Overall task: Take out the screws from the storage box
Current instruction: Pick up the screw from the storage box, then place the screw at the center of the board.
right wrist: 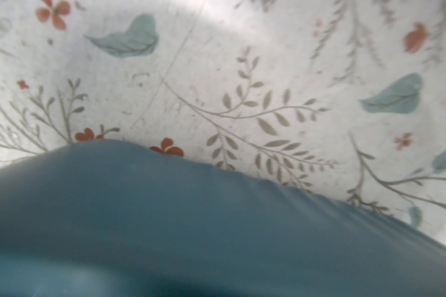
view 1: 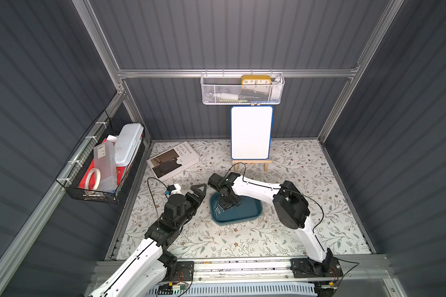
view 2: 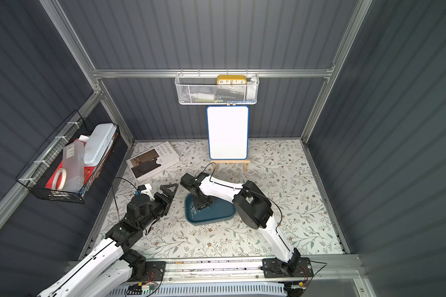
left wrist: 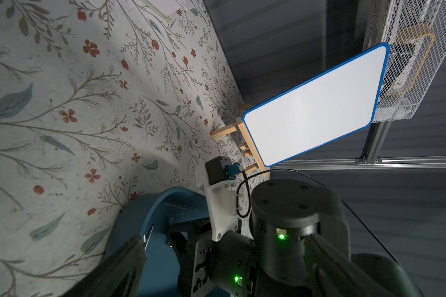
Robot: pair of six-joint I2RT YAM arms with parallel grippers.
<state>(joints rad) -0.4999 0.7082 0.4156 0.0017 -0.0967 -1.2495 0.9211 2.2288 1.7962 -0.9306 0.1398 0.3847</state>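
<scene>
Where both top views take in the whole enclosure, the table (view 1: 307, 231) is found covered with a floral sheet and closed in by dark ribbed walls. The right arm (view 1: 258, 189) is extended from the near edge to the table's middle, and the left arm (view 1: 144, 257) is raised to its left. A whiteboard (view 1: 251, 132) is stood upright on a wooden easel (view 1: 251, 163) at the rear wall. A white mesh basket (view 1: 242, 95) is hung on the rail just above it, with a yellow clock (view 1: 256, 79) seen inside. A black wire basket (view 1: 88, 196) is fixed to the left wall and filled with assorted items. A book (view 1: 173, 160) is laid flat near the table's rear left corner.

The storage box (view 1: 245, 213) is set flat near the table's middle, between the two arms. In the right wrist view only its blurred rim is shown. The right gripper (view 1: 225, 207) is lowered into the box at its left end, pointing down. Its jaws are brought together, and whether anything is pinched between them cannot be told. The left gripper (view 1: 203, 192) is held just left of the box, with jaws wide apart and nothing between them. The screws (view 1: 218, 209) are recorded lying loose on the box floor at its left end, just beside the right gripper. One of the screws (left wrist: 148, 237) is picked out in the left wrist view.
</scene>
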